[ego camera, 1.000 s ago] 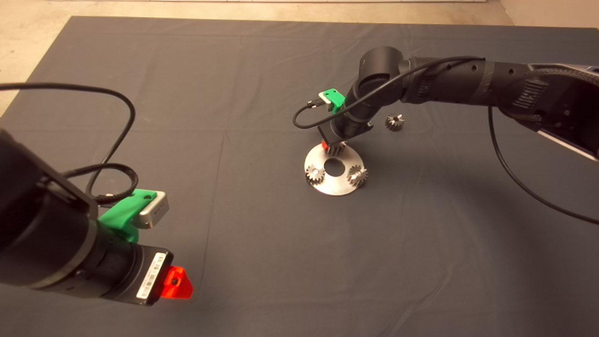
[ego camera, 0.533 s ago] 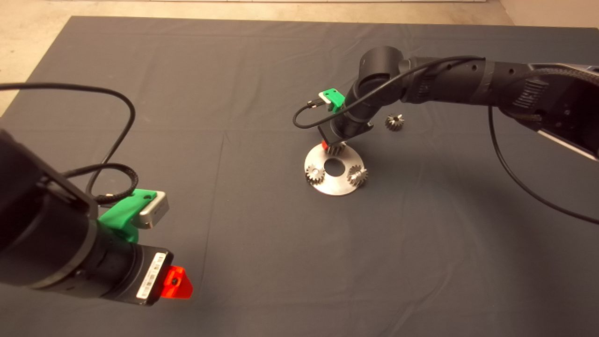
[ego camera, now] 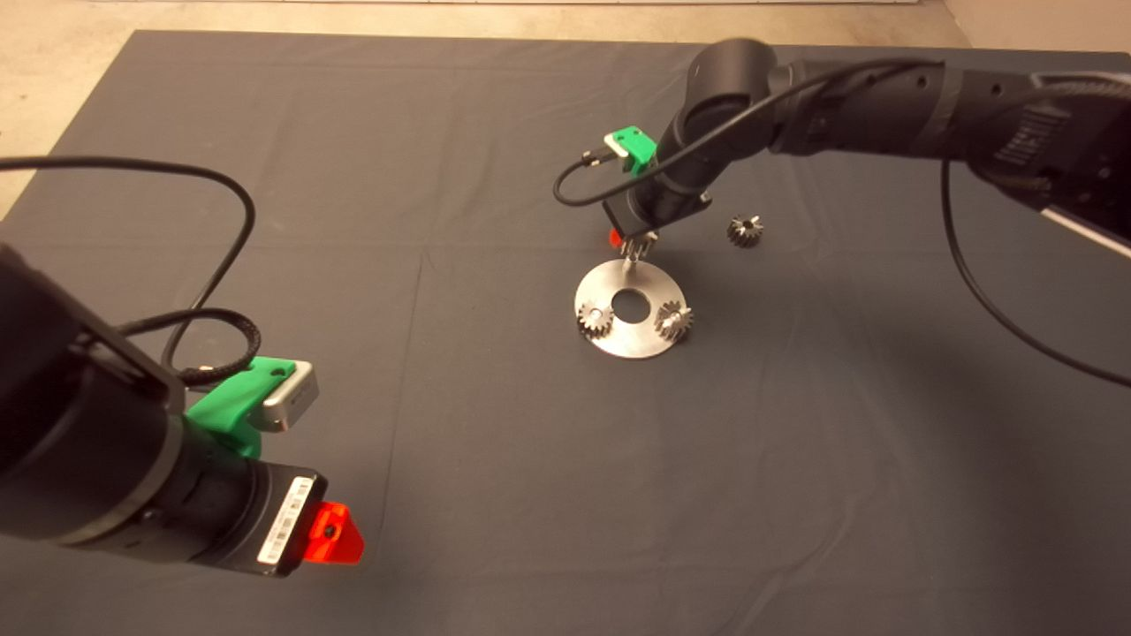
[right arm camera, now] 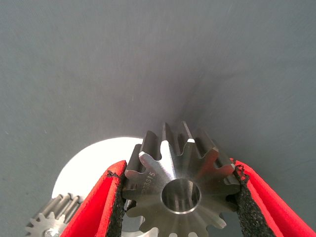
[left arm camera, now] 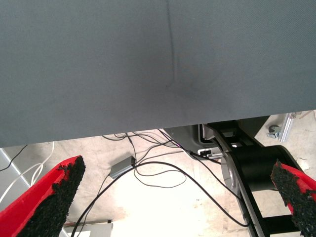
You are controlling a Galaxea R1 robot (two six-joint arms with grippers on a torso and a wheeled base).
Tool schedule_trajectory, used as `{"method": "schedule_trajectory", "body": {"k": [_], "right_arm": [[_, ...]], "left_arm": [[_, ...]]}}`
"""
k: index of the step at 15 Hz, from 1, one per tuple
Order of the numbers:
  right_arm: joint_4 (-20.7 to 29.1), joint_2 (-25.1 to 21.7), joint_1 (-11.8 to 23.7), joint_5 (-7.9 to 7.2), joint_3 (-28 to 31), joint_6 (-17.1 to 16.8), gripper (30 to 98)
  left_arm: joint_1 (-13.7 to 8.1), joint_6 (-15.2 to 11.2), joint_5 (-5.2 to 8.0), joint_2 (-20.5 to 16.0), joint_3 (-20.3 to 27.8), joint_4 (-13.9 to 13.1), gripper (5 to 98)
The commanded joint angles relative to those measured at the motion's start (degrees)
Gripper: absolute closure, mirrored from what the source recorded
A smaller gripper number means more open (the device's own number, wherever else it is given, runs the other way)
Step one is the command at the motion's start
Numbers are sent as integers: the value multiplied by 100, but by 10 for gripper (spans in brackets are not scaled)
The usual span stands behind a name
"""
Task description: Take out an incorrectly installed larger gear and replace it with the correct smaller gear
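Two red fingers of the left gripper (left arm camera: 173, 207) stand wide apart, waiting low at the mat's near left. Farther off, the right gripper (ego camera: 631, 244) pinches the larger gear (right arm camera: 180, 180), lifted above the round plate (ego camera: 632, 343). Next job, probably: drop it on the mat (ego camera: 442, 177), then fetch the smaller gear (ego camera: 745, 231) lying beyond.

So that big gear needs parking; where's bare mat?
The right pincer holds the larger gear above the plate. Bare mat spreads left of it; crowded right, where a loose gear lies.
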Motion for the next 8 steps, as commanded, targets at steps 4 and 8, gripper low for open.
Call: {"method": "schedule_trajectory", "body": {"k": [4,8], "right_arm": [[-7,-205,319,-160,286,-5,799],[-15,-770,319,-484,774,-5,800]], "left_arm": [[-16,-40,92,4,94,-81,58],[-16,-48,92,4,94,-81,58]]}}
